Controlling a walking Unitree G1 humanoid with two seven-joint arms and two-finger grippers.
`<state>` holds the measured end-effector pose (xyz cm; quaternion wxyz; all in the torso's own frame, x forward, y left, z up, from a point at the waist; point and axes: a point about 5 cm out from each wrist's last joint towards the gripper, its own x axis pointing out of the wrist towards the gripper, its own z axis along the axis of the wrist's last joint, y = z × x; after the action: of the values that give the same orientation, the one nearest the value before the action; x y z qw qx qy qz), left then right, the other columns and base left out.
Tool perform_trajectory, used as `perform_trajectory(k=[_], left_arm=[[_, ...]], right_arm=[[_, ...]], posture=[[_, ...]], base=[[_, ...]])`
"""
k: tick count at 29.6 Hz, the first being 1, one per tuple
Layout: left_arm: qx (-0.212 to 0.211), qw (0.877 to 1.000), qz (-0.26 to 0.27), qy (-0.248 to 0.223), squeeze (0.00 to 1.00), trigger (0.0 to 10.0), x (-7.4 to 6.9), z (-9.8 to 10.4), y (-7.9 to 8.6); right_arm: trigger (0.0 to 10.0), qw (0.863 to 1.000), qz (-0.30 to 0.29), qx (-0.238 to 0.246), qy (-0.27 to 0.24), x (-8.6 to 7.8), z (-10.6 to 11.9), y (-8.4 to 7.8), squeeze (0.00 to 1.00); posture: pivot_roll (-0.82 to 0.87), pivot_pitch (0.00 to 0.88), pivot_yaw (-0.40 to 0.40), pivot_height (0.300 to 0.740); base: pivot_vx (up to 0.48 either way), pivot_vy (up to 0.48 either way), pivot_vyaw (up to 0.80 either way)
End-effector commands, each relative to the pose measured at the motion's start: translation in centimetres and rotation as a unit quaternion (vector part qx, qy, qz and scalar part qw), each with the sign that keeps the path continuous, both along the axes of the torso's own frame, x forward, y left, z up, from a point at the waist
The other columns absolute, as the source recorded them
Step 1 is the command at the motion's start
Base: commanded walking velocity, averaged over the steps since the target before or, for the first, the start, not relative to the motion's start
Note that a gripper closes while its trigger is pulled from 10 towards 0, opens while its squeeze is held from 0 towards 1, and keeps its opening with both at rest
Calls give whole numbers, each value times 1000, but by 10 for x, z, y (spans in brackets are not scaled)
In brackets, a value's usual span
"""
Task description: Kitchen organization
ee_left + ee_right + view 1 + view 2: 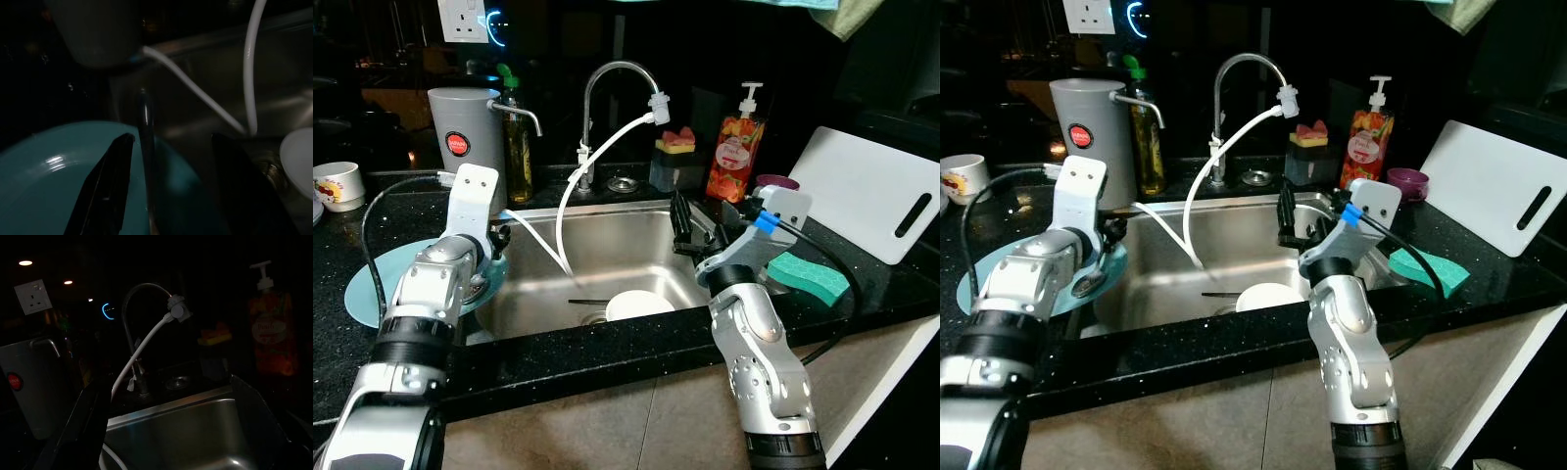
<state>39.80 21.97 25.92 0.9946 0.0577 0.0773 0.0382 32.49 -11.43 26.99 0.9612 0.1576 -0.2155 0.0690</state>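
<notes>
Left eye view puts us in front of a stainless steel sink basin set into a speckled black stone counter. Our left gripper sits at the basin's left rim, over the round teal plate that lies on the counter with its edge overhanging the sink. In the left wrist view its two black fingers are spread apart, one over the teal surface and one out over the basin, with a thin dark utensil handle running between them; we cannot tell whether they touch the plate. Our right gripper hangs above the basin's right rim, and the right wrist view shows its fingers held wide, nothing between them.

Down in the basin a round white dish rests beside the drain. A curved chrome tap stands behind the sink, and a white flexible hose runs from its spout down into the basin. Right of the sink lie a green sponge and a white rectangular cutting board propped against the wall. Behind stand an orange pump bottle of soap, a grey cylindrical dispenser with a red badge and a dark glass bottle with a green cap
</notes>
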Motion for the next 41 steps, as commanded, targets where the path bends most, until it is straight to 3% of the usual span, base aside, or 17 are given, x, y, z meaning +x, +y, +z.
perform_trajectory(k=[1,8,26,27,28,29,30,31,41], left_arm=[[-35,999,-6,19,0,10000,3,-5,3],[-90,994,23,51,0,10000,6,-22,18],[-123,989,28,79,0,10000,5,-38,27],[-120,989,32,85,0,8471,5,-41,28],[-114,989,38,90,0,4745,4,-44,30],[-106,989,45,93,0,1843,3,-45,31],[-100,989,49,94,0,1843,3,-46,33],[-94,990,57,93,0,0,3,-46,35],[-36,989,121,77,0,0,-1,-42,51]], right_arm=[[10000,1000,-8,-4,-6,-3,1,-2,0],[10000,1000,-6,-7,-2,-2,0,-2,0],[10000,1000,-1,-8,0,-1,0,0,0],[10000,1000,-1,-8,0,-1,0,0,0],[10000,1000,-1,-8,0,-1,0,0,0],[10000,1000,-1,-8,0,-1,0,0,0],[10000,1000,-1,-8,0,-1,0,0,0],[10000,1000,-1,-8,0,-1,0,0,0],[10000,1000,0,-6,-1,-1,0,0,0]], posture=[[66,13,-38,740],[58,19,-50,740],[60,20,-57,740],[64,25,-61,740],[64,25,-61,740],[64,25,-61,740],[64,25,-61,740],[63,25,-60,740],[69,26,-61,740]], base=[[0,0,0],[0,0,0],[0,0,0],[0,0,0],[0,0,0],[0,0,0],[0,0,0],[0,0,0],[0,0,0]])
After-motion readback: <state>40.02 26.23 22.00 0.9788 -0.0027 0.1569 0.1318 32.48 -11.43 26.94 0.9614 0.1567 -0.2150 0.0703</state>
